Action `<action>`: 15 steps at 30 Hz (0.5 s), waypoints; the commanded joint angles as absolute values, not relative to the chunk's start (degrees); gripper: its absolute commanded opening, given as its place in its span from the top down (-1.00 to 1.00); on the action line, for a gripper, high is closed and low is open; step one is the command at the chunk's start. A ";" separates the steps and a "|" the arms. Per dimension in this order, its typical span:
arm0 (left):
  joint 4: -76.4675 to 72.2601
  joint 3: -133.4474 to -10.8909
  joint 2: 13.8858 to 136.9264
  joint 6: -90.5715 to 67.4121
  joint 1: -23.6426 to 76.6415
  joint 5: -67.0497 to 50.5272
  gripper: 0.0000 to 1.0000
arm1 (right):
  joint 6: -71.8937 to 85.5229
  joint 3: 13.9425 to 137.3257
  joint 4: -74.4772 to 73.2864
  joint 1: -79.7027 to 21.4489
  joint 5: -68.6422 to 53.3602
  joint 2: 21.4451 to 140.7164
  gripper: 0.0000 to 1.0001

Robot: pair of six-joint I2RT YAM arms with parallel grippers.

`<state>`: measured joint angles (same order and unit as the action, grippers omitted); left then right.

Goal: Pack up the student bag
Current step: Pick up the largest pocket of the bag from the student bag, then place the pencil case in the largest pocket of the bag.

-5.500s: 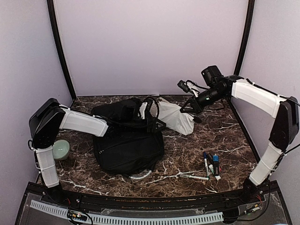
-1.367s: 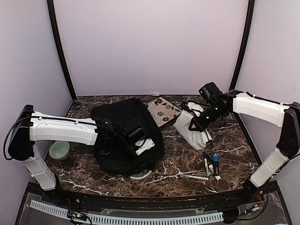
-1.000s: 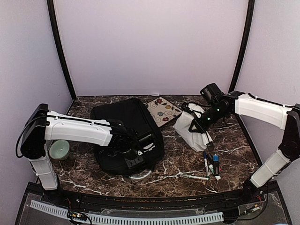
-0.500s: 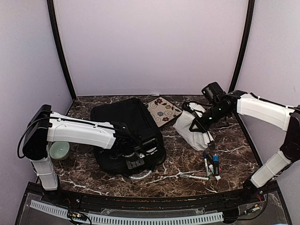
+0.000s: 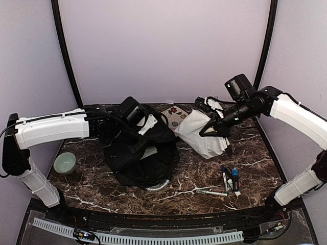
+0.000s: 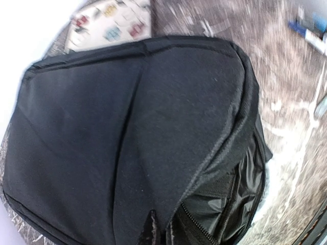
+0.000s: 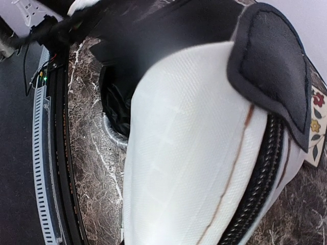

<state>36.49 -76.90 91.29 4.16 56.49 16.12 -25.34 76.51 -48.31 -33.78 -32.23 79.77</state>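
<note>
The student bag (image 5: 145,158), black and soft, lies mid-table with its grey handle (image 5: 156,187) at the near end. My left gripper (image 5: 143,130) is shut on the fabric edge beside the bag's zipper and holds that edge up. In the left wrist view the gripper (image 6: 161,234) pinches the black cloth, and the shiny lining (image 6: 225,204) shows through the gap. My right gripper (image 5: 213,122) is shut on a white pouch (image 5: 202,133) with a black zipper, held just right of the bag. The pouch (image 7: 194,153) fills the right wrist view and hides the fingers.
A flowered notebook (image 5: 173,111) lies behind the bag. Several markers (image 5: 230,179) lie at the front right. A green bowl (image 5: 65,163) sits at the left by the left arm's base. Dark posts and walls close in the back and sides.
My left gripper closed on the bag's zipper edge and pulled it up and back, raising the bag's top. My right arm lifted the white pouch slightly toward the bag.
</note>
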 commanded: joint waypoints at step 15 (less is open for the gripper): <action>26.39 -79.07 83.06 4.59 44.31 -2.51 1.00 | -46.10 92.36 -48.53 -62.07 -8.22 90.69 0.92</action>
<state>33.63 -77.17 87.83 5.48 46.81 1.83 -41.21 88.31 -52.82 -59.99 -14.48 88.58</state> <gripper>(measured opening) 0.034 0.088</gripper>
